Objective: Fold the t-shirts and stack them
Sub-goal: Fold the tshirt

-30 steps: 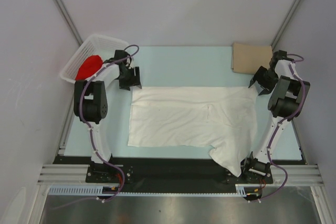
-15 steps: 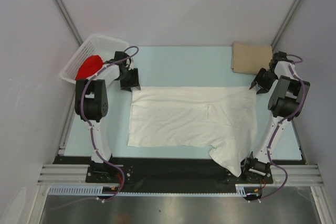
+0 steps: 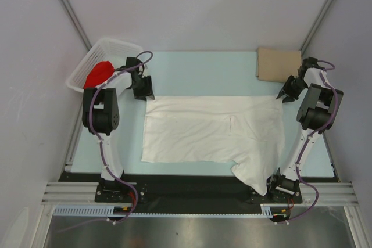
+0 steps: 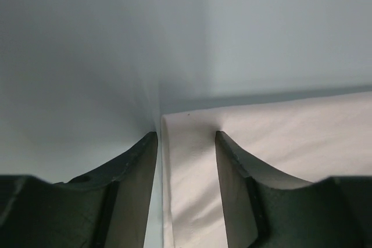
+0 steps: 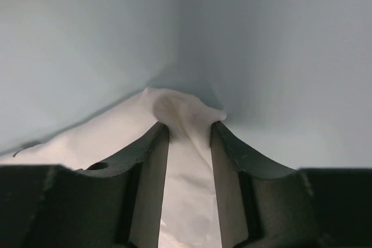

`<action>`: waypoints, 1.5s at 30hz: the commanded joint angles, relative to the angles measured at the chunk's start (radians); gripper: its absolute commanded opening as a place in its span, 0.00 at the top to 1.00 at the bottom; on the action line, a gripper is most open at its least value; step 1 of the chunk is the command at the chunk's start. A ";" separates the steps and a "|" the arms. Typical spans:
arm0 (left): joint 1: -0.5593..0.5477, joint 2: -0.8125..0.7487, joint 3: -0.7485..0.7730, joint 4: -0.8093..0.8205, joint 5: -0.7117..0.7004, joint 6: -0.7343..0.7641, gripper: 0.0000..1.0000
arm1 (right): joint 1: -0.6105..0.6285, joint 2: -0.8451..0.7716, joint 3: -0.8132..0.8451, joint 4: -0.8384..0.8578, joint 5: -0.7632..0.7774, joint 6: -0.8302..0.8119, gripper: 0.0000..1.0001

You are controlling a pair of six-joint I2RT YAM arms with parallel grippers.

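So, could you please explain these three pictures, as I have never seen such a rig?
Two robot arms are bolted at the near edge of a table. The wide picture comes from a fixed overhead camera; the other two from cameras on each wrist, looking between the claw fingers. A tan shirt lies folded far right, a red shirt sits in a basket far left, and a white t-shirt lies spread flat. The left claw and right claw each straddle one of its far corners, jaws apart; nothing is held.
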 commanded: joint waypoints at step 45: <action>0.019 -0.164 0.131 -0.022 -0.284 -0.080 0.20 | 0.201 0.105 0.594 -0.315 0.279 0.139 0.36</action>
